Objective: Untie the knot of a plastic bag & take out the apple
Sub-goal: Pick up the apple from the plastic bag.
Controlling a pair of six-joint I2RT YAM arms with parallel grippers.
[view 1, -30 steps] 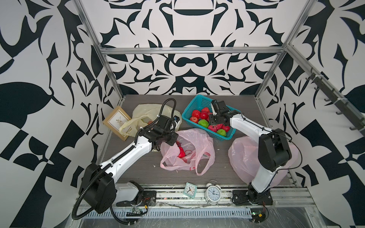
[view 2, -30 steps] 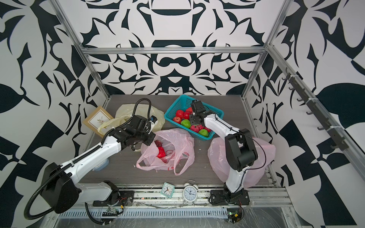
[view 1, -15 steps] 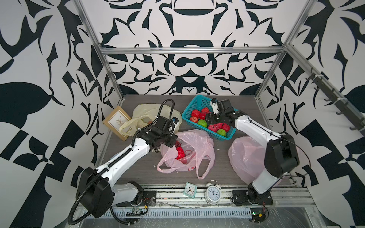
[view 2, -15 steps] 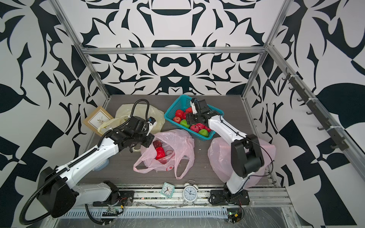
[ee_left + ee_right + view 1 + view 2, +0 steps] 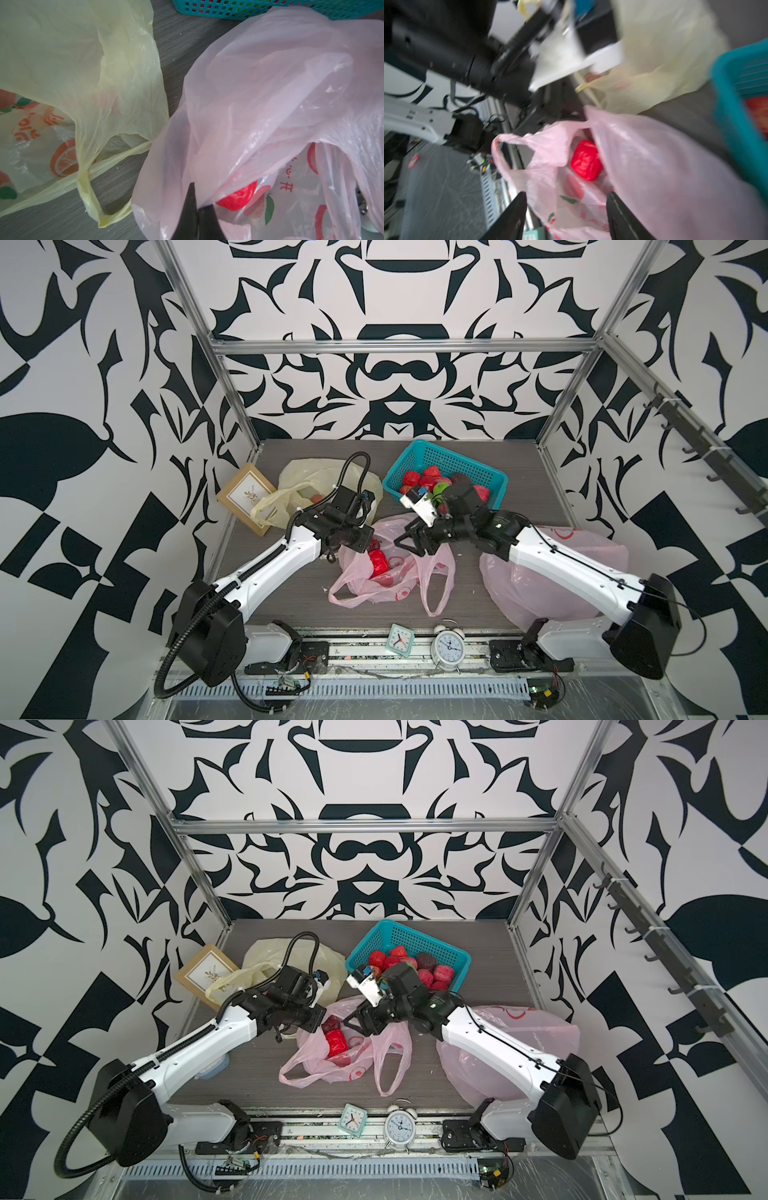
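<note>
Remote operation, mid-task: my left gripper [image 5: 197, 200] is clamped shut on the rim of the pink bag [image 5: 390, 591], holding its mouth up off the counter [image 5: 291, 599]. The handles lie loose, so I judge the knot undone. A red apple [image 5: 377, 565] sits inside the opening, just beside that pinched rim. My right gripper [image 5: 566, 195] hovers at the mouth, fingers apart and empty. The apple lies straight ahead between them — the right arm is the free one to reach in.
</note>
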